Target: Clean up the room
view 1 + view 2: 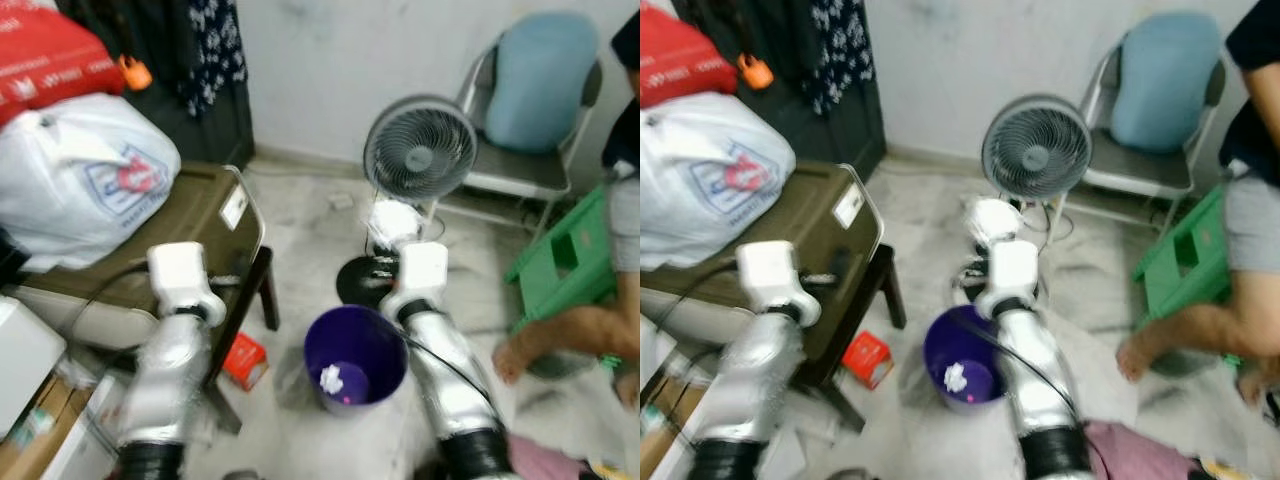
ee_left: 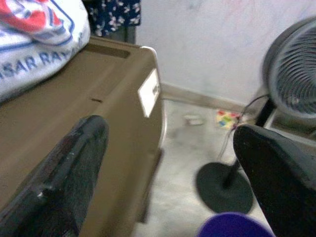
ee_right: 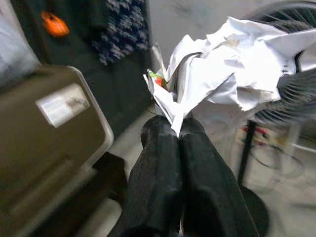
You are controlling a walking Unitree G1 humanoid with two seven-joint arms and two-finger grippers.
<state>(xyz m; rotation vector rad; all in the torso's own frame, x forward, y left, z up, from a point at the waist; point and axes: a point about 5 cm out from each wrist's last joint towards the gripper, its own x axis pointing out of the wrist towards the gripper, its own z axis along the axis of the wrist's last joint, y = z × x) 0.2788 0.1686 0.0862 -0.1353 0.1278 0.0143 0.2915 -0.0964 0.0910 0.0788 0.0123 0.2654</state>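
Both silver arms fill the near foreground, raised forward over the floor. Right gripper [image 3: 180,129] has its jaws clenched on a crumpled wad of white paper [image 3: 229,74], pinched by one edge so that the bulk stands beyond the fingertips. From the head views the paper [image 1: 392,220] sits just far of the purple bin [image 1: 355,358], in front of the fan [image 1: 420,150], not yet over the opening. Judgement: the wad is held high and forward to clear the rim before being brought back above the bin for release.

Left gripper [image 2: 168,182] has its jaws released, wide apart, grasping nothing; it hangs beside the brown case [image 1: 190,215] at left, near its labelled end. That case rests on a dark stool and carries a white bag [image 1: 85,175].

One piece of white waste [image 1: 331,379] already lies in the bin. A small red box [image 1: 244,360] lies on the floor left of the bin, under the stool's edge; likely a further item to collect.

A person's leg and foot [image 1: 555,335] rest on the floor at right, near a green stool [image 1: 565,255]. A grey chair [image 1: 540,110] with a blue cushion stands far right against the wall.

Risk: a one-edge pinch may let the paper slip early.
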